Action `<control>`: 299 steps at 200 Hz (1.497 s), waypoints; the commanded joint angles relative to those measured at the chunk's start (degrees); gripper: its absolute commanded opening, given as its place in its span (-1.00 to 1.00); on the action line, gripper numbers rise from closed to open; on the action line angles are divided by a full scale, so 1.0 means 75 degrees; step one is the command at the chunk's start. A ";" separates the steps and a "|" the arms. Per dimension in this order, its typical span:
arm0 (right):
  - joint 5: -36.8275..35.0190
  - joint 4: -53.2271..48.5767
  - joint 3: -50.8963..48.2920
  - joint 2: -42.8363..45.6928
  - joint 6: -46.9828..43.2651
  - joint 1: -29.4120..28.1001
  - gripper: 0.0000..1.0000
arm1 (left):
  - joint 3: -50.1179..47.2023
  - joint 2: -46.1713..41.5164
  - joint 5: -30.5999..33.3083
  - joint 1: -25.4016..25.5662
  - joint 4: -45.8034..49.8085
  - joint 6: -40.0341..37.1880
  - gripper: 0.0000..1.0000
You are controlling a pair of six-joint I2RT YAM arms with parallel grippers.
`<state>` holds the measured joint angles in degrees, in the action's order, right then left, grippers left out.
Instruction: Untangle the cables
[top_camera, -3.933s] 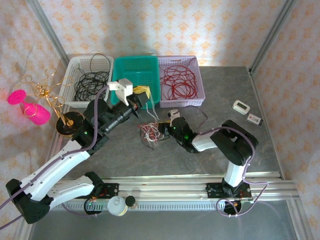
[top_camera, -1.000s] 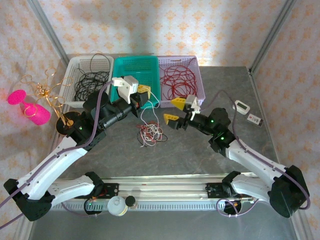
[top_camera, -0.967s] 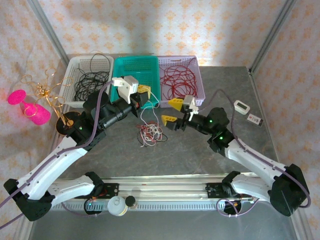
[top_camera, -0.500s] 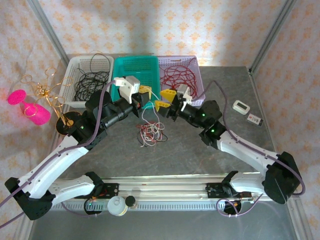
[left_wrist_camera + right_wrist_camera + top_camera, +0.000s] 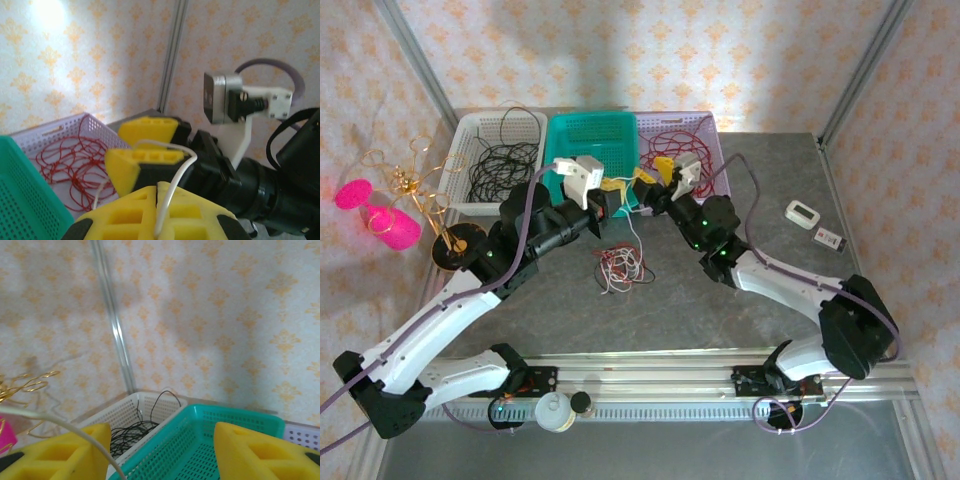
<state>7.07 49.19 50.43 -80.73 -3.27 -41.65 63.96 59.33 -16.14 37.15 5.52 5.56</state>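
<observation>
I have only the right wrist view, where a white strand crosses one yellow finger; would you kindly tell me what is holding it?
Observer: The left fingers are shut on that white cable.
Operator: Where does it run below them?
Observer: It hangs down to the tangle on the table.
Operator: And what is in the lilac basket?
Observer: The lilac basket holds red cables.

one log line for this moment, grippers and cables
left gripper: shut on white cable | right gripper: open, beside that cable | cable tangle: on table below both
</observation>
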 commanded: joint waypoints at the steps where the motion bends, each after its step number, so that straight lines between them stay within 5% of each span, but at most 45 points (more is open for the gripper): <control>1: -0.0818 0.0577 0.0485 -0.0163 -0.0226 -0.0048 0.15 | -0.0168 -0.0195 -0.0186 0.0086 0.0259 0.0277 -1.00; 82: -0.1078 0.0771 0.1248 -0.1090 -0.1275 0.0336 0.35 | -0.0383 -0.0420 -0.0663 0.0108 0.0550 0.0607 -1.00; 157: -0.1360 0.1372 0.1886 -0.2074 -0.2347 0.0866 0.27 | -0.0320 -0.0563 -0.0686 0.0121 0.0904 0.0671 -1.00; 220: -0.1982 0.2175 0.2145 -0.2657 -0.4505 0.1204 -0.08 | -0.0214 -0.0836 -0.0452 0.0133 0.1559 0.0609 -1.00; 261: -0.1863 0.2009 0.1968 -0.2408 -0.4609 0.1804 -0.57 | -0.0013 -0.1019 0.0153 0.0133 0.2482 0.0442 -1.00; 299: -0.1749 0.1973 0.1698 -0.2113 -0.4428 0.2164 -0.83 | 0.0020 -0.1020 0.0537 0.0131 0.2861 0.0351 -1.00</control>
<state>-6.26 61.65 64.40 -99.98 -36.29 -26.26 62.24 52.36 -15.44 37.78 23.33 9.06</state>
